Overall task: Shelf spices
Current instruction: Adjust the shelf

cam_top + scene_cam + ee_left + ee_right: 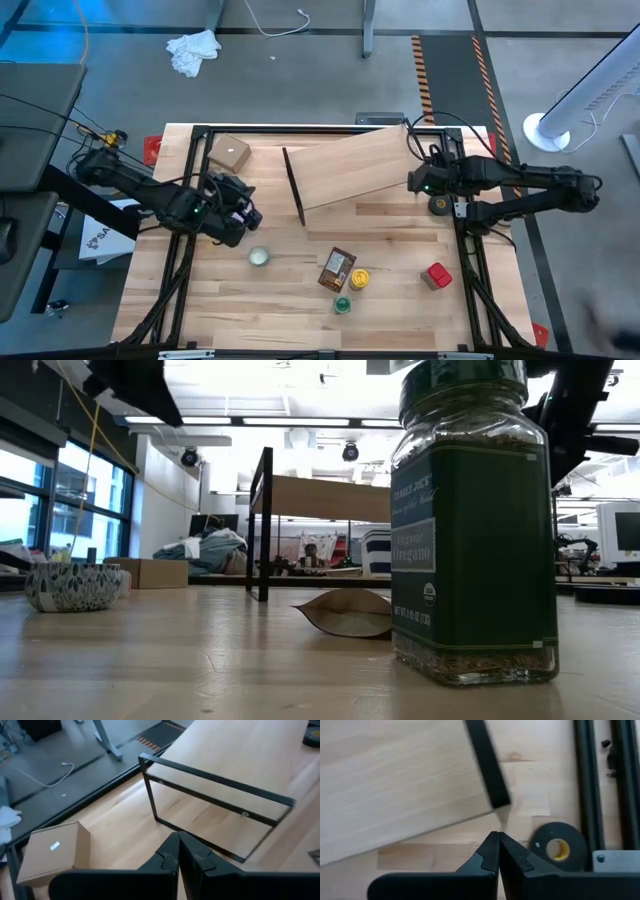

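Spices (345,278) lie clustered on the worktop's (290,300) near edge, in front of the shelf (355,165), between both closed, empty claws, left (243,215) and right (416,183), roughly equidistant.

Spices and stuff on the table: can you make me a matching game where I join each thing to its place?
Things:
1. green-lidded jar
2. red boxy container
3. cardboard box
4. black tape roll

Places:
A. under the right gripper, by the shelf's end
B. far corner of the table, on the left arm's side
C. near edge, just in front of the flat brown printed packet
D. alone on the right arm's side, apart from the other spices

Pairs: 1-C, 2-D, 3-B, 4-A
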Controlling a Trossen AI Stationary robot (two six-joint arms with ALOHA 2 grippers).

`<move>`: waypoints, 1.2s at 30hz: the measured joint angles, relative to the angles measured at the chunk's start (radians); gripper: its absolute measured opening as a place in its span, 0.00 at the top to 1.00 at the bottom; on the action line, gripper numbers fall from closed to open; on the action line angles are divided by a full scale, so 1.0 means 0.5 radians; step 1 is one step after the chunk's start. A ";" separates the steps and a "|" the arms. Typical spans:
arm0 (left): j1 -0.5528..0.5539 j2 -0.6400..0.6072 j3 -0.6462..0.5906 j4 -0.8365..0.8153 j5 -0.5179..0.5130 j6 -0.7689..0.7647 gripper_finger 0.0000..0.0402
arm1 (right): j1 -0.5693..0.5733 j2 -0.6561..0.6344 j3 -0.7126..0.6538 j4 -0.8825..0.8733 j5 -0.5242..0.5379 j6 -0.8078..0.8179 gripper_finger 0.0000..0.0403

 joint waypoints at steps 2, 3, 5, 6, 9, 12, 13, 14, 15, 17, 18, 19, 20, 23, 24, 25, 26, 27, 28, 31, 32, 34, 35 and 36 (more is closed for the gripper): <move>0.051 -0.006 -0.070 0.148 0.015 0.080 1.00 | 0.041 0.021 0.000 0.041 0.000 0.004 1.00; 0.077 -0.007 -0.108 0.237 0.025 0.111 1.00 | 0.062 0.027 0.000 0.062 0.000 0.006 1.00; 0.132 -0.007 -0.192 0.408 0.056 0.195 1.00 | 0.106 0.039 0.000 0.107 -0.001 0.038 1.00; 0.160 -0.007 -0.235 0.492 0.075 0.235 1.00 | 0.130 0.042 0.000 0.117 -0.008 0.040 1.00; 0.241 -0.007 -0.319 0.638 0.120 0.284 1.00 | 0.194 0.044 0.042 -0.073 -0.073 0.056 1.00; 0.301 -0.007 -0.340 0.658 0.160 0.287 1.00 | 0.258 0.043 0.123 -0.471 -0.077 0.188 1.00; 0.315 -0.007 -0.342 0.673 0.160 0.294 1.00 | 0.273 0.043 0.154 -0.587 -0.037 0.237 1.00; 0.329 -0.007 -0.345 0.694 0.151 0.319 1.00 | 0.282 0.041 0.177 -0.661 0.019 0.287 1.00; 0.346 -0.007 -0.346 0.708 0.142 0.355 1.00 | 0.285 0.039 0.186 -0.668 0.088 0.315 1.00; 0.394 -0.007 -0.348 0.749 0.131 0.433 1.00 | 0.269 0.020 0.188 -0.631 0.247 0.355 1.00; 0.429 -0.007 -0.350 0.781 0.124 0.471 1.00 | 0.248 0.020 0.189 -0.619 0.322 0.391 1.00; 0.466 -0.007 -0.365 0.845 0.123 0.516 1.00 | 0.218 0.026 0.188 -0.629 0.383 0.418 1.00; 0.507 -0.007 -0.383 0.903 0.148 0.566 1.00 | 0.191 0.033 0.188 -0.628 0.439 0.436 1.00; 0.652 -0.007 -0.459 1.140 0.315 0.729 1.00 | 0.108 0.032 0.188 -0.561 0.544 0.378 1.00; 0.699 -0.007 -0.498 1.258 0.385 0.780 1.00 | 0.084 0.027 0.187 -0.515 0.550 0.333 1.00; 0.747 -0.007 -0.538 1.359 0.449 0.829 1.00 | 0.059 0.026 0.187 -0.448 0.553 0.274 1.00; 0.787 -0.006 -0.571 1.444 0.502 0.867 1.00 | 0.040 0.028 0.187 -0.368 0.557 0.202 1.00; 0.825 -0.005 -0.597 1.533 0.542 0.897 1.00 | 0.021 0.028 0.187 -0.280 0.556 0.111 1.00; 0.860 -0.005 -0.619 1.616 0.566 0.916 1.00 | -0.001 0.032 0.187 -0.194 0.553 0.015 1.00; 0.949 -0.005 -0.672 1.738 0.587 0.938 1.00 | -0.082 0.053 0.187 -0.062 0.477 -0.161 1.00; 0.974 -0.004 -0.679 1.744 0.588 0.942 1.00 | -0.102 0.063 0.187 -0.064 0.457 -0.192 1.00; 1.019 0.006 -0.681 1.748 0.588 0.959 1.00 | -0.123 0.073 0.187 -0.097 0.433 -0.209 1.00; 1.039 0.010 -0.682 1.741 0.595 0.970 1.00 | -0.130 0.074 0.186 -0.118 0.429 -0.206 1.00; 1.058 0.018 -0.684 1.732 0.612 0.988 1.00 | -0.131 0.073 0.186 -0.136 0.430 -0.192 1.00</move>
